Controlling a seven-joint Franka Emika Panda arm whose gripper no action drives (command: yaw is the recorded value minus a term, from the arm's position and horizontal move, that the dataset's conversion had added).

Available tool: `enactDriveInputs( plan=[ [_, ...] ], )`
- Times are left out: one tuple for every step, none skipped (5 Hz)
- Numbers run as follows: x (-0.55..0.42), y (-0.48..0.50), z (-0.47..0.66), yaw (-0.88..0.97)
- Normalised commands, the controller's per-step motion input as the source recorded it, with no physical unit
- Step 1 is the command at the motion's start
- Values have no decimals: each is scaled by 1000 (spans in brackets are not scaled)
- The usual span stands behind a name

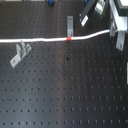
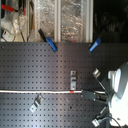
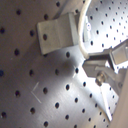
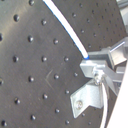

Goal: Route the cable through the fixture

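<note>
The white cable (image 1: 35, 40) runs across the dark perforated board from the first exterior view's left edge to my gripper (image 1: 110, 31) at the right. Its red band (image 1: 69, 38) lies just in front of an upright metal fixture bracket (image 1: 70, 22). The cable (image 2: 40, 92), the band (image 2: 73, 93) and that bracket (image 2: 74, 80) also show in the second exterior view, with the gripper (image 2: 90, 93) on the cable. In the second wrist view the cable (image 4: 65, 27) passes between the closed fingers (image 4: 92, 65). The first wrist view has the cable (image 3: 82, 30) curving past a bracket (image 3: 57, 32).
A second bracket (image 1: 20, 52) stands in front of the cable near the first exterior view's left. More brackets (image 2: 36, 104) (image 2: 96, 73) sit on the board. Blue clamps (image 2: 50, 42) (image 2: 96, 44) and clear bins (image 2: 60, 17) line the far edge.
</note>
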Motion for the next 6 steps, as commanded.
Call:
enactDriveInputs(
  plan=[
    [5, 301, 214, -57],
    [-185, 166, 143, -23],
    [-423, -1, 65, 0],
    [-457, -1, 10, 0],
    [-299, 131, 93, 0],
    [4, 320, 314, -111]
  ],
)
